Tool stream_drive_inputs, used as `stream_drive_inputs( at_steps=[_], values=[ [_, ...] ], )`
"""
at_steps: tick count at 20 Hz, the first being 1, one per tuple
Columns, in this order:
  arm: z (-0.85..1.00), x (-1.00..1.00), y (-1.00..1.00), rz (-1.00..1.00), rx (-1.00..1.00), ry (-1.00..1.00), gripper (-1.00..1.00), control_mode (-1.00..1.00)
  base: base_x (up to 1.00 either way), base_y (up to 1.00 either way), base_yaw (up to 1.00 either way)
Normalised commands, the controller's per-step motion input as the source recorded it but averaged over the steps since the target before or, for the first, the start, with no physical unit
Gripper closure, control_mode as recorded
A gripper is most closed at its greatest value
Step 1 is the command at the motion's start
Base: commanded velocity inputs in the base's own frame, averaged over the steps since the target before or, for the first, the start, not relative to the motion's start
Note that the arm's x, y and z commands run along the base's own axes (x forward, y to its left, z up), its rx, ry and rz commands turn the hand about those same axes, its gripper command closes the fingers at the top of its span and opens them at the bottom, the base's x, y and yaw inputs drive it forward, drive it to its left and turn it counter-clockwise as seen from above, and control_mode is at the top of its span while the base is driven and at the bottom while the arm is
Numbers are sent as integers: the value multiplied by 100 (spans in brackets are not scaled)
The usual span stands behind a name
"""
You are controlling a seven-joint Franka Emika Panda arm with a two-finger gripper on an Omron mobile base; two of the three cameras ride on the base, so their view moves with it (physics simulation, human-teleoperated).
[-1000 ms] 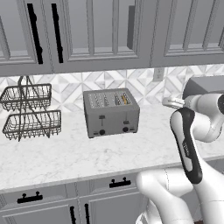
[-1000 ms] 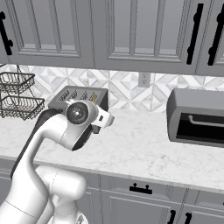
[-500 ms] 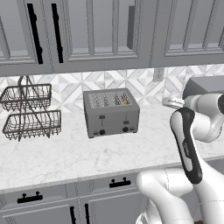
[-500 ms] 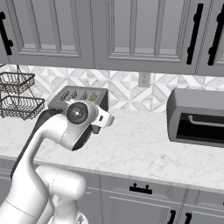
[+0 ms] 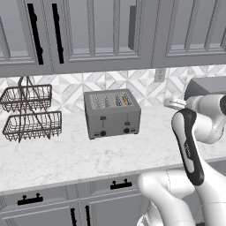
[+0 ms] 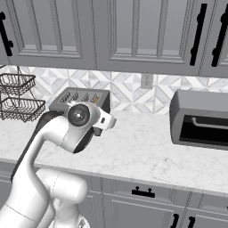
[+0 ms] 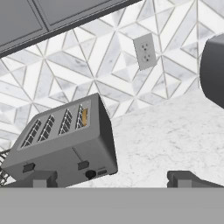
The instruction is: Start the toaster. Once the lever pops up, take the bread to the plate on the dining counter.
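- Boxy brushed-grey four-slot toaster point(image 5: 112, 113) sits on white marble table point(image 5: 145, 145), tan bread slice point(image 5: 125, 100) in its right-hand slot.
- Two black levers: pressing the wrong one leaves bread untoasted.
- Hand point(image 7: 111, 178) released, well apart; skewed approach risks shoving the toaster.

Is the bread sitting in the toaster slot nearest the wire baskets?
No: in the left base view the bread sits in the toaster's slot farthest from the wire baskets.

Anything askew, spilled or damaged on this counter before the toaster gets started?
Nothing stands out. The toaster sits upright and square on the counter, the bread in its right-hand slot; the wire basket rack and oven look intact.
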Motion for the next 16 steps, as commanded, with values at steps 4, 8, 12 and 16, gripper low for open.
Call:
stream_drive_inputs(
  at_steps=[4,8,12,16],
  values=[
    [0,0,0,0,0,0,-100,-100,0,0,0],
    [0,0,0,0,0,0,-100,-100,0,0,0],
    [0,0,0,0,0,0,-100,-100,0,0,0],
    [0,0,0,0,0,0,-100,-100,0,0,0]
  ],
)
